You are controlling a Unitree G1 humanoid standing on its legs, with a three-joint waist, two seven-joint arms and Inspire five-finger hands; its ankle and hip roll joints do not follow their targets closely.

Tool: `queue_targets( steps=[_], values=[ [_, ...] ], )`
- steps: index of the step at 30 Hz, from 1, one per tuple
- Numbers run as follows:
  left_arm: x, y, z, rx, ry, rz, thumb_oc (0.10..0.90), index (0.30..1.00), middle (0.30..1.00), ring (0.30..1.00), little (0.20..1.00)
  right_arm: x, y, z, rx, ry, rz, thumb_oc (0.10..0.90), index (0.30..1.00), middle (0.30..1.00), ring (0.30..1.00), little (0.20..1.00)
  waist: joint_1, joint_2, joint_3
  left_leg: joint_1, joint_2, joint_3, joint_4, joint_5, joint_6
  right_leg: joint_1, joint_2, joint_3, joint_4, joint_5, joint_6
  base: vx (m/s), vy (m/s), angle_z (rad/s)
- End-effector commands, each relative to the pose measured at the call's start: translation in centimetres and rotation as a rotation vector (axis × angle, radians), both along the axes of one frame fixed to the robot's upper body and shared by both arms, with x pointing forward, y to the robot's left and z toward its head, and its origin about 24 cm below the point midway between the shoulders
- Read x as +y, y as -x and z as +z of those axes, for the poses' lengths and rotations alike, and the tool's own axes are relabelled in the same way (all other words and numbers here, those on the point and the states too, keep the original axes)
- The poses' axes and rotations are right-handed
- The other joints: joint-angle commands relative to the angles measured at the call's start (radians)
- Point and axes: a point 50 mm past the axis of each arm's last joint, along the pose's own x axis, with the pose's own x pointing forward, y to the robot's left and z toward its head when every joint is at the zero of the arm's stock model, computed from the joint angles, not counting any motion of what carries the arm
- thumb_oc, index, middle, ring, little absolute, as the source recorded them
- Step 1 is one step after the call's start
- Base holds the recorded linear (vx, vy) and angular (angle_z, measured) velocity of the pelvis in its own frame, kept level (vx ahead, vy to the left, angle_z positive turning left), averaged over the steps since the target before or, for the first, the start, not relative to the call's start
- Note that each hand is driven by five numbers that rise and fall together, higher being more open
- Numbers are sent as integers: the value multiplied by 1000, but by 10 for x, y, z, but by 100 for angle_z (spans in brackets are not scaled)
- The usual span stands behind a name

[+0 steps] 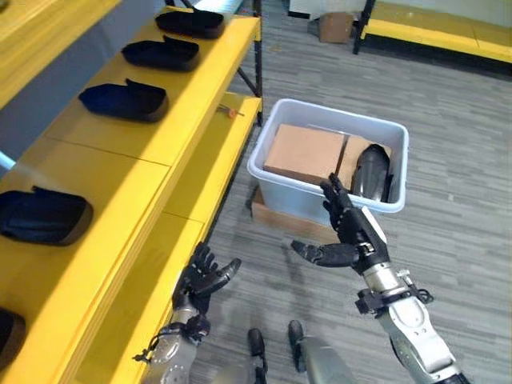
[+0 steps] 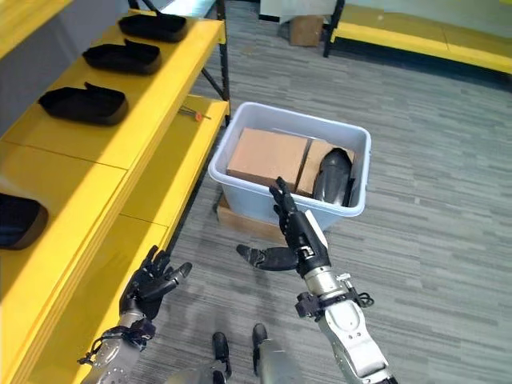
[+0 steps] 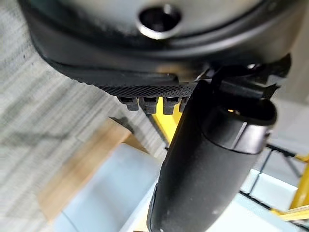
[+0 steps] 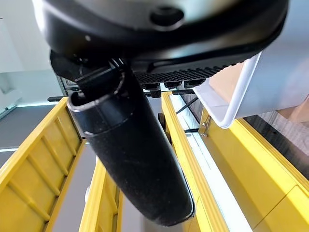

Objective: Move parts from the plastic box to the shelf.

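Observation:
A pale plastic box (image 1: 267,172) stands on the floor beside the yellow shelf (image 1: 152,136). Inside it lie two brown cardboard cartons (image 1: 304,154) and one dark curved part (image 1: 370,170) at its right end. Several matching dark parts (image 1: 124,101) rest in a row on the shelf. My right hand (image 1: 348,232) hovers open just in front of the box's near wall, fingers straight toward it, thumb spread, holding nothing. My left hand (image 1: 202,280) hangs low next to the shelf's lower edge, open and empty.
A flat cardboard piece (image 1: 276,216) lies under the box. An orange-tipped tool (image 1: 230,112) rests on the lower shelf level. Another yellow rack (image 1: 436,32) and a cardboard box (image 1: 334,26) stand far back. Grey floor stretches to the right of the box.

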Motion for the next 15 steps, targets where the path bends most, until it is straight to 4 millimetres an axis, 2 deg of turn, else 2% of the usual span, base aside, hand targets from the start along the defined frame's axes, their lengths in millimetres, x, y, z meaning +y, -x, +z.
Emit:
queue_targets(
  steps=[1,3,4,5,6,8,9,10,11,13,15],
  values=[
    [11,-18,43,-233,-56,-5,900,1000,1000,1000,1000,9,-9,57,-300,-44,10,900,1000,1000,1000,1000,3,-15,-3,110,68,-63,26,-98,-89,57,-83,-23,-249,299,58,206,-161,-84],
    [12,-19,43,-233,-59,5,900,1000,1000,1000,1000,8,-8,57,-302,-37,-4,900,1000,1000,1000,1000,-12,-20,3,142,77,-67,21,-116,-106,40,-129,-21,-289,354,85,280,-212,-31],
    [11,-21,42,-229,-60,8,900,1000,1000,1000,1000,5,-6,57,-308,-25,-16,900,1000,1000,1000,1000,-15,-36,-7,171,81,-73,17,-133,-122,57,-143,-44,-292,359,94,329,-261,45],
    [9,-22,42,-232,-55,2,900,1000,1000,1000,1000,5,-6,57,-308,-27,-16,900,1000,1000,1000,1000,-17,-46,-12,189,84,-75,9,-139,-129,71,-136,-62,-293,367,94,396,-358,68],
    [5,-25,42,-235,-45,1,900,1000,1000,1000,1000,3,-6,56,-301,-32,-26,900,1000,1000,1000,1000,-24,-50,-23,200,108,-94,4,-132,-149,75,-125,-69,-273,367,89,381,-408,54],
    [1,-27,44,-243,-37,-9,900,1000,1000,1000,1000,-2,-4,54,-289,-33,-35,900,1000,1000,1000,1000,-45,-28,-38,219,184,-124,2,-93,-183,69,-86,-97,-201,290,60,351,-440,41],
    [-1,-28,46,-253,-26,-13,900,1000,1000,1000,1000,-6,-3,53,-285,-26,-47,900,1000,1000,1000,1000,-53,-19,-39,201,229,-127,32,-41,-205,69,-68,-114,-176,255,40,296,-474,58],
    [-3,-30,45,-250,-14,-21,900,1000,1000,1000,1000,-11,-2,49,-270,-19,-70,900,1000,1000,1000,1000,-59,-15,-39,160,270,-142,121,39,-216,87,-29,-127,-181,219,5,304,-497,59],
    [-4,-29,44,-246,-5,-18,900,1000,1000,1000,1000,-13,-1,48,-264,-16,-78,900,1000,1000,1000,1000,-56,-14,-34,135,286,-152,195,71,-216,106,-5,-133,-185,202,-13,247,-417,33],
    [-4,-28,43,-242,-3,-17,900,1000,1000,1000,1000,-16,0,46,-258,-16,-86,900,1000,1000,1000,1000,-41,-35,-23,67,273,-194,336,119,-193,141,29,-127,-201,179,-50,191,-311,15],
    [-4,-25,39,-223,-4,-20,900,1000,1000,1000,1000,-19,1,45,-252,-4,-88,900,1000,1000,1000,1000,-18,-59,-3,1,214,-227,496,103,-177,179,48,-109,-207,157,-72,233,-253,-50]
  ],
)
